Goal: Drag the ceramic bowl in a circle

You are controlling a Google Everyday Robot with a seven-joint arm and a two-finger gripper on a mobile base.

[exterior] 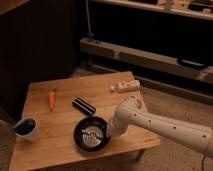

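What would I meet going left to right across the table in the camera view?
White cup → carrot → ceramic bowl → gripper, shut on the bowl's right rim → pale oblong object farther back.

Prob. a robotics lab or test room, not a home. Evidence: white robot arm [165, 127] reaching over a low wooden surface [60, 145], its gripper [106, 133] w/ fingers closed at the right rim of the ceramic bowl [90, 135]. Props laid out apart like test items: carrot [51, 99], cup [26, 128], black ribbed block [83, 106], small white object [126, 86]. Behind: long metal rack [150, 55] w/ shelves, dark wall panel, speckled floor [170, 97]. Dim light.
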